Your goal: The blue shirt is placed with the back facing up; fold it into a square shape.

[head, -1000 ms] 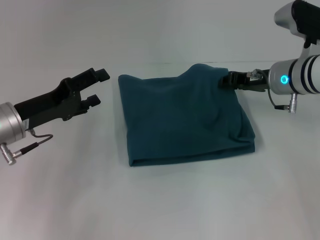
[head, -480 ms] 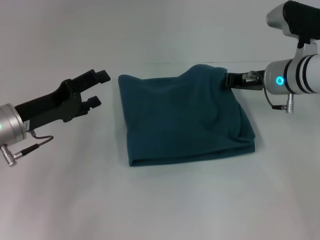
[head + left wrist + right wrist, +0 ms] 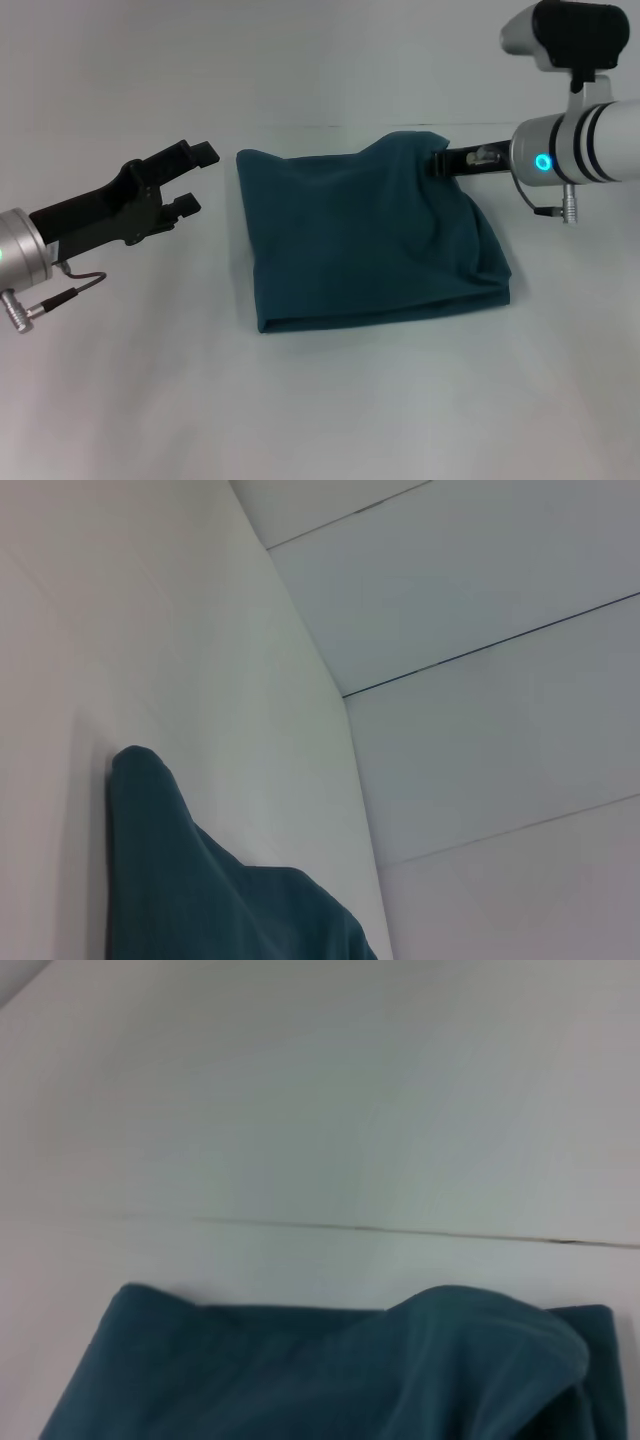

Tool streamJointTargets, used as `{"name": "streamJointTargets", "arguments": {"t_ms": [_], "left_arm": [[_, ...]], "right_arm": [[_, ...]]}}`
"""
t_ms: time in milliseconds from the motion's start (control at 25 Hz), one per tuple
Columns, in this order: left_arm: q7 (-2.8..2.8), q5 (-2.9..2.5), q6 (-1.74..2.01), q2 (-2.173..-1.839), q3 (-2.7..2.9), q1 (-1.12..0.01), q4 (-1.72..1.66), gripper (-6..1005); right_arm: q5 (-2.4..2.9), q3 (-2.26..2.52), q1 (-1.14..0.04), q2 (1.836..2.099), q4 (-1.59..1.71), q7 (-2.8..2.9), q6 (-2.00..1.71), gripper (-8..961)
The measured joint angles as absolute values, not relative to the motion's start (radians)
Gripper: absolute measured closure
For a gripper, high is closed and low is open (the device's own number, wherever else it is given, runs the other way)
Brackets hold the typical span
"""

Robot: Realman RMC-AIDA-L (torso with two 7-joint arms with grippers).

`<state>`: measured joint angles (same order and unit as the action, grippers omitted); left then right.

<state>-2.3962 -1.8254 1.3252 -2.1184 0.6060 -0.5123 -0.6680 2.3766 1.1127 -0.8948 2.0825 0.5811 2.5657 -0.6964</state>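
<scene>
Teal-blue fabric, one item only: the blue shirt point(image 3: 370, 235) lies on the white counter point(image 3: 330, 400), already folded into a rough square, plain side up. Near edge shows stacked layers, a doubled fold line running along it. Left edge straight, right edge rounded and a bit bunched. Far right corner is lifted off the counter into a peak, rest of the cloth lies flat.

Two arms, two grippers. Right gripper point(image 3: 443, 162) sits at that raised far right corner, touching the cloth, reaching in from the right side. Its tips are buried at the fabric edge, the jaws pinching the corner. Silver wrist behind it has one blue ring light on.

Left gripper point(image 3: 192, 177) hovers off the shirt's left side, near the far left corner but apart from it, not touching cloth. Black jaws spread wide, nothing between them. Both fingers point(image 3: 204, 151) point toward the shirt.

Left wrist view: one corner of the shirt point(image 3: 200, 880) against the counter, pale wall panels behind. Right wrist view: the far edge of the shirt point(image 3: 330, 1380) with the raised hump at one end, and one thin seam line crossing the white surface beyond it.
</scene>
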Motion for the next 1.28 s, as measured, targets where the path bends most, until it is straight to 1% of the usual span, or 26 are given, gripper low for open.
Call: {"name": "streamJointTargets", "arguments": {"t_ms": [280,520,920,1280], "left_arm": [[-2.396,-1.825,1.312,-2.118,0.606,-0.513,-0.669,39],[-2.396,-1.825,1.309,-2.118,0.606,-0.514,-0.669,39],[-2.398,-1.825,1.301,-2.118,0.606,-0.514,-0.669,39],[-2.4,-1.825,1.301,-2.118,0.606,-0.515,-0.669,39]], "right_arm": [[2.414,1.15,-0.893,2.09,0.633,2.564,-0.698,913],[2.415,1.167,-0.891,2.091,0.662,2.56,-0.698,911],[2.41,1.216,-0.837,2.097,0.774,2.57,-0.707,909],[2.414,1.216,-0.828,2.095,0.774,2.57,-0.708,907]]}}
